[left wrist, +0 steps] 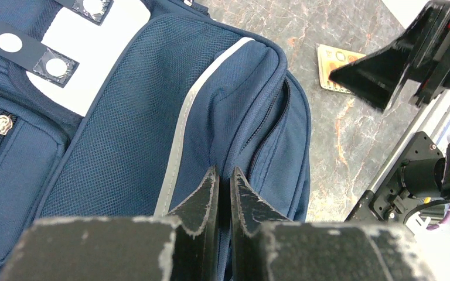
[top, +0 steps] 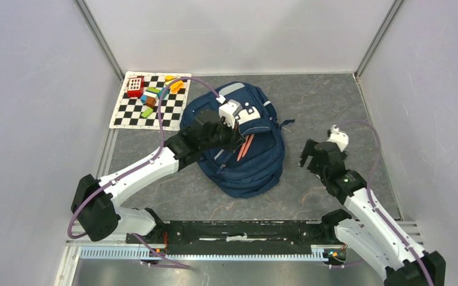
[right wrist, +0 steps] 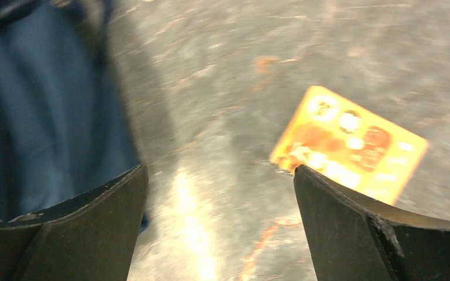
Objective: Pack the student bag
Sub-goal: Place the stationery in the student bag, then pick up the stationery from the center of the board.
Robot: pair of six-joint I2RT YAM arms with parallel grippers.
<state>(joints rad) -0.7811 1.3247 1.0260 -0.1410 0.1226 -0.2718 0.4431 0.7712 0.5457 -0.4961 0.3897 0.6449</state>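
From above, the student bag [top: 247, 164] lies in the middle of the table [top: 334, 101], and the right gripper [top: 311, 158] hangs near its right side, spread wide. The left wrist view shows the left gripper [left wrist: 224, 190] nearly closed at the bag's zip seam; whether it pinches fabric I cannot tell. Only the wrist views show a yellow card [right wrist: 348, 143] on the table, under the right gripper.

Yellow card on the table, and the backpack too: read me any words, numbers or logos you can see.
Yellow card: printed pictures, too blurred to read.
Student bag: no text shows; its white patch bears no lettering.
Nothing else is readable.
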